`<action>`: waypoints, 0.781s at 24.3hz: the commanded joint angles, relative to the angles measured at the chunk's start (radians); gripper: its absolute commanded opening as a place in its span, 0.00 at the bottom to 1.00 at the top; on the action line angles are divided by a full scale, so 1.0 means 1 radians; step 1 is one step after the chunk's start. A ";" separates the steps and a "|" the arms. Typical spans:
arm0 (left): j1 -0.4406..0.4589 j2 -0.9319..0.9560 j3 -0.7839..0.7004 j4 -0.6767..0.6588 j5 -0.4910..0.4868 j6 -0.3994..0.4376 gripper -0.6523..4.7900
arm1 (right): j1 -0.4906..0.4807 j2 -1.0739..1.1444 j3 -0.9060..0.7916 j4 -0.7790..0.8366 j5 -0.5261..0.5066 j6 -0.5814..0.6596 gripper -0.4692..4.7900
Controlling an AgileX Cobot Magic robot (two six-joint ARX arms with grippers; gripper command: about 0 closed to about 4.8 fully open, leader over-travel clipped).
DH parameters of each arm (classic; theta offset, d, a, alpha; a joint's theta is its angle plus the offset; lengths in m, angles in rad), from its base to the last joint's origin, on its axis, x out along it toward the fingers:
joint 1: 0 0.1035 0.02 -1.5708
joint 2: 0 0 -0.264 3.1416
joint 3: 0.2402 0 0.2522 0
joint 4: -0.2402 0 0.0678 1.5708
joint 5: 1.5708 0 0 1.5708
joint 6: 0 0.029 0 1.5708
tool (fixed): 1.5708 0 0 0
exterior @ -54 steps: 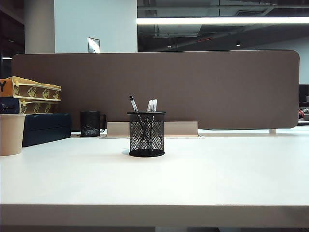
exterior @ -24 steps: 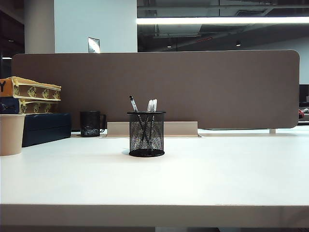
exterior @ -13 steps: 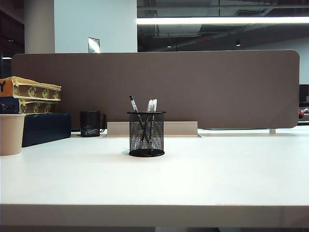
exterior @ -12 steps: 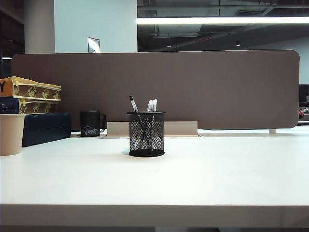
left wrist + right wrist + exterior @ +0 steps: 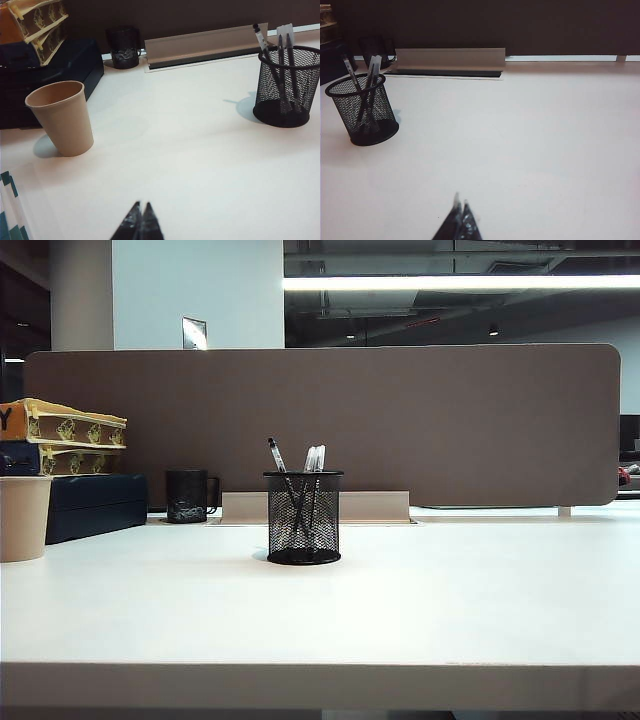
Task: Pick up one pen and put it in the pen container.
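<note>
The pen container stands mid-worktop, pens upright inside, one pen leaning left; the left gripper and right gripper hover above bare worktop, jaws together, holding nothing; a beige cup stands left.

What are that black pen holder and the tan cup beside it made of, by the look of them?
The pen container looks like black-painted wire mesh, probably metal: you can see the pens through its open weave, with a solid rim and base. The beige cup looks like matte paper, with a thin rolled lip and no shine, though plastic can't be ruled out.
</note>
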 commanded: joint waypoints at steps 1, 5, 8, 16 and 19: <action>0.000 0.000 0.003 0.006 -0.005 0.003 0.11 | 0.002 -0.010 -0.005 0.017 0.001 0.000 0.09; 0.000 0.000 0.003 0.005 -0.043 0.003 0.11 | 0.002 -0.011 -0.005 -0.007 0.001 0.008 0.09; 0.000 0.000 0.003 0.006 -0.056 0.003 0.11 | 0.002 -0.010 -0.005 -0.025 0.002 0.008 0.09; 0.000 0.000 0.003 0.006 -0.052 0.003 0.11 | 0.002 -0.011 -0.005 -0.032 0.002 0.008 0.09; 0.000 0.000 0.003 0.006 -0.052 0.003 0.11 | 0.002 -0.011 -0.005 -0.032 0.002 0.008 0.09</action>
